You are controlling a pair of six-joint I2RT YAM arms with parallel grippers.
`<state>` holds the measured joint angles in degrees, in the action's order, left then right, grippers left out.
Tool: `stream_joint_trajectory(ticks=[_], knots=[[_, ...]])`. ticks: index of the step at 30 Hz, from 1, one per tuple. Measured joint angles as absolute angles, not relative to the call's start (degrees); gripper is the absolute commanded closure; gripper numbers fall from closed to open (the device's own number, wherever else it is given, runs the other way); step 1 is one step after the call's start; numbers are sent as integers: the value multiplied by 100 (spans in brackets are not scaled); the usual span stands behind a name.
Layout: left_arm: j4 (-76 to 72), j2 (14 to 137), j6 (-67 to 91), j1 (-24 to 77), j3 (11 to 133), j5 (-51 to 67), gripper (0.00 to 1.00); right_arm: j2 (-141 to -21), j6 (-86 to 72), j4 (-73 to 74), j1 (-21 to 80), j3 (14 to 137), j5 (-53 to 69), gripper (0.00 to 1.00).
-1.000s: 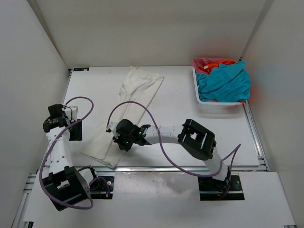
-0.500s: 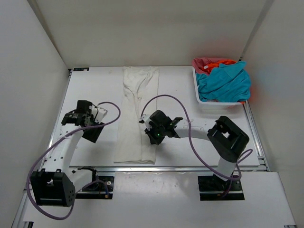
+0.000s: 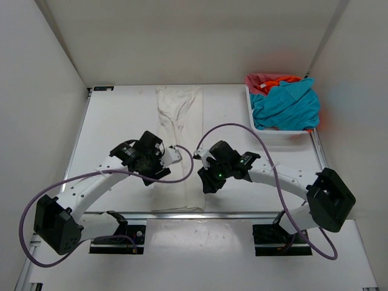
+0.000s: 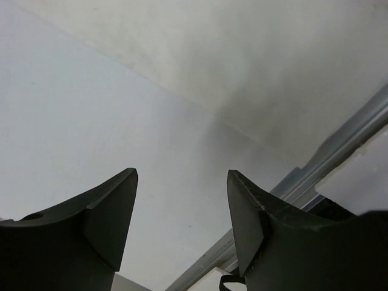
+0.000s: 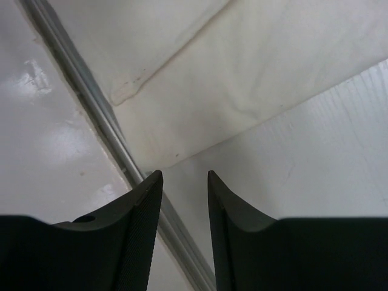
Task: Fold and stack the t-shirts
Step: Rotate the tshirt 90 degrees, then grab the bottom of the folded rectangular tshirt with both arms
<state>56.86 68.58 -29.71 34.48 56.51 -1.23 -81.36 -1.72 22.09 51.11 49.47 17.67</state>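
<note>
A white table stands inside plain white walls, and a metal rail runs along its near edge; the white t-shirt lies flat on the table as a long narrow strip, from the far edge down to the near edge, a little left of the middle.

The left gripper is at the left side of this strip, in its near half; its jaws are spread apart and nothing is between them; in the left wrist view they hang over bare table, with the cream cloth beyond the fingertips.

The right gripper is at the right side of the strip, close to the near end; its jaws are released with only a narrow gap, and no cloth is between them; in the right wrist view the tips are over the rail, just beside a corner of the white t-shirt, not touching it.

A white basket sits in the far right corner of the table, well apart from both grippers; the teal-blue t-shirt lies crumpled on top in it and hangs over its rim; the orange t-shirt and the pinkish-red t-shirt show behind it at the far side of the basket.

A purple cable loops from each arm above the table.
</note>
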Motion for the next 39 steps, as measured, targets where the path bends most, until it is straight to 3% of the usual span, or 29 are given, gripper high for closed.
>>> stream_joint_trajectory(ticks=[8,20,28,39], knots=[[5151,6064,-4189,4447,4060,161,24,-8156,-609,1920,4998,4506,1975,56],[4862,5649,-6947,5061,3282,620,25,-8298,-733,1581,4814,4475,2147,53],[4477,4355,-9126,5037,1949,165,28,-8298,-705,1481,5046,4296,2239,52],[4007,3489,-11015,4963,1337,91,35,-8298,-701,1483,5002,4150,2329,52]])
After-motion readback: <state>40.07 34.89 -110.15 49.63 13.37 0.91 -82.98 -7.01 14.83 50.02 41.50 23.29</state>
